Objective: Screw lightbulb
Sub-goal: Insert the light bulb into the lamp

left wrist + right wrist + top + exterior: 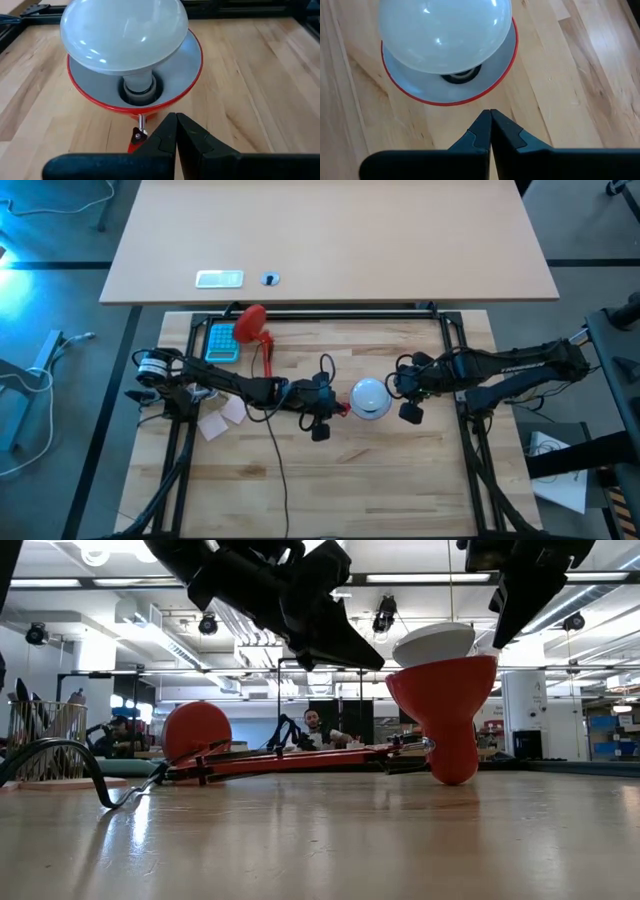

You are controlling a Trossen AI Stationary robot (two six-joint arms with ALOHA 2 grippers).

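Note:
The white lightbulb [125, 35] stands tilted with its narrow base in the socket of the red lamp shade [192, 60], whose mouth faces up. The shade [445, 700] rests on the wooden table by its narrow end. My left gripper [176, 116] is shut, with its tips right at the shade's outer rim on the table's left side. My right gripper [490, 111] is also shut. It hangs above the table on the shade's right side, a little off the rim [470, 101], and touches nothing. My left gripper's shut fingertips [378, 660] stand against the left outer edge of the shade's rim [392, 678], coming slanting down from the table's left. I cannot tell whether they touch it. Nothing is between the fingers.
The lamp's thin red arm [300, 760] lies along the table to its round red base [250, 325] at the far left. A blue item [222, 340], paper scraps [215, 420] and a black cable [275, 450] lie near the left arm. People sit in the room behind [315, 725].

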